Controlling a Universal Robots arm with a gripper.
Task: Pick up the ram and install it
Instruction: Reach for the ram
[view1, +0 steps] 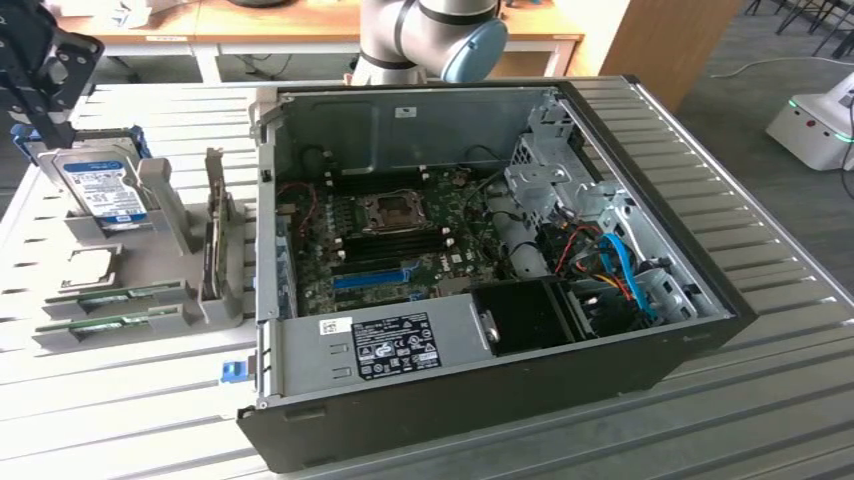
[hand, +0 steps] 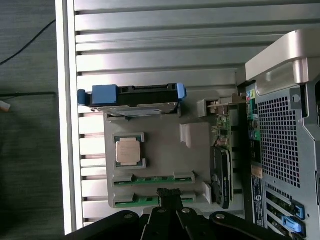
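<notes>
Wrist view: ram (hand: 135, 201), thin green stick, edge-up in grey holder (hand: 165, 150) beside a twin stick; tool (hand: 169, 193) pressed together, empty, nearest it. Exterior view: open PC case (view1: 467, 400) w/ motherboard (view1: 400, 235) on desk (view1: 774, 420).

An open black computer case (view1: 534, 392) lies on the slatted metal table (view1: 774, 400), green motherboard (view1: 441, 240) facing up. At the exterior view's left a grey holder (hand: 165, 160) carries a hard drive (view1: 104, 188) upright, a square processor (hand: 128, 151) lying flat — and a graphics card (view1: 216, 240) on edge.
</notes>
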